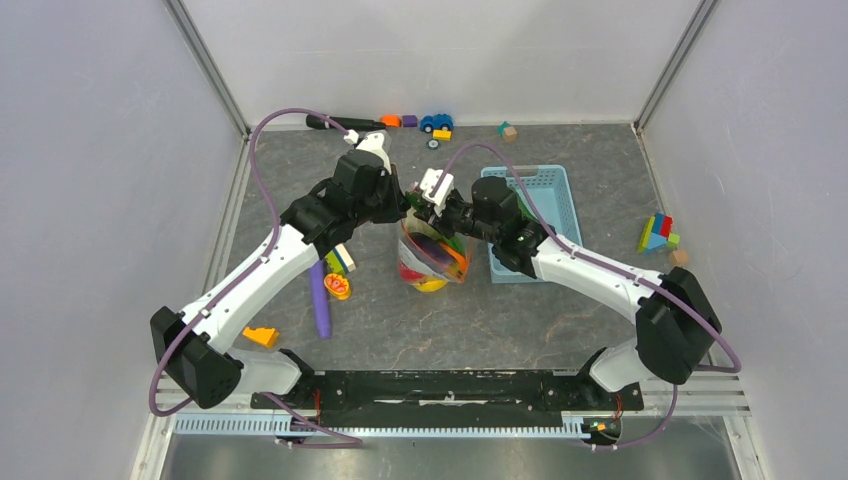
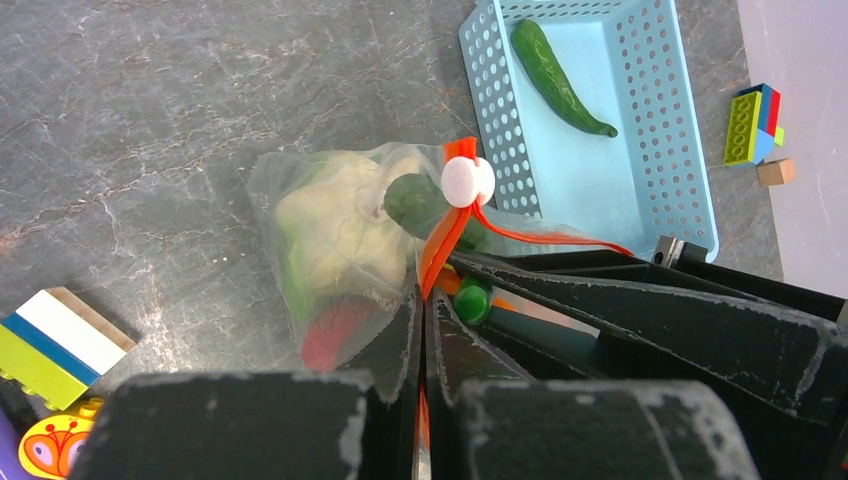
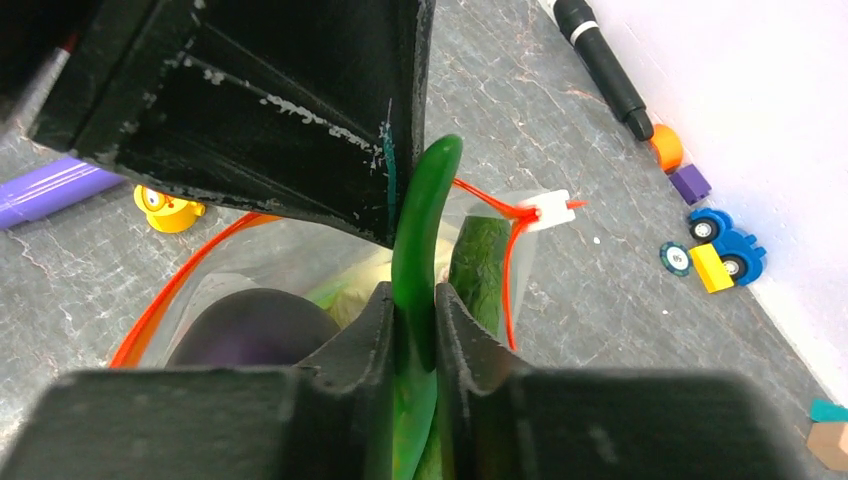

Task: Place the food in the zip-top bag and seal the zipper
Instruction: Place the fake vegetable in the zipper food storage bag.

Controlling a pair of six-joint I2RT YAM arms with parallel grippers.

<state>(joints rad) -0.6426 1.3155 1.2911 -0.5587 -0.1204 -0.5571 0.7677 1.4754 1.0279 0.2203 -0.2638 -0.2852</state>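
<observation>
**Top view:** the zip-top bag (image 1: 408,250) stands mouth-up at mid-table, just beside the light blue basket (image 1: 555,200).

**Left wrist view only:** the left gripper (image 2: 425,305) is pressed shut on the zipper (image 2: 440,245). The strip runs straight away from the fingers to a white slider (image 2: 467,182). A cabbage (image 2: 330,225) lies inside the bag, and a green chilli (image 2: 560,75) lies in the basket.

**Right wrist view only:** the right gripper (image 3: 413,300) pinches a slender green vegetable (image 3: 425,200). Its long axis runs along the fingers, tip outward over the bag mouth, with an eggplant (image 3: 255,330) inside the bag.

Bag (image 1: 432,256): basket (image 1: 537,200) just beside on right; purple stick (image 1: 319,300) near on left; desk (image 1: 450,332) bare toward near edge.
</observation>
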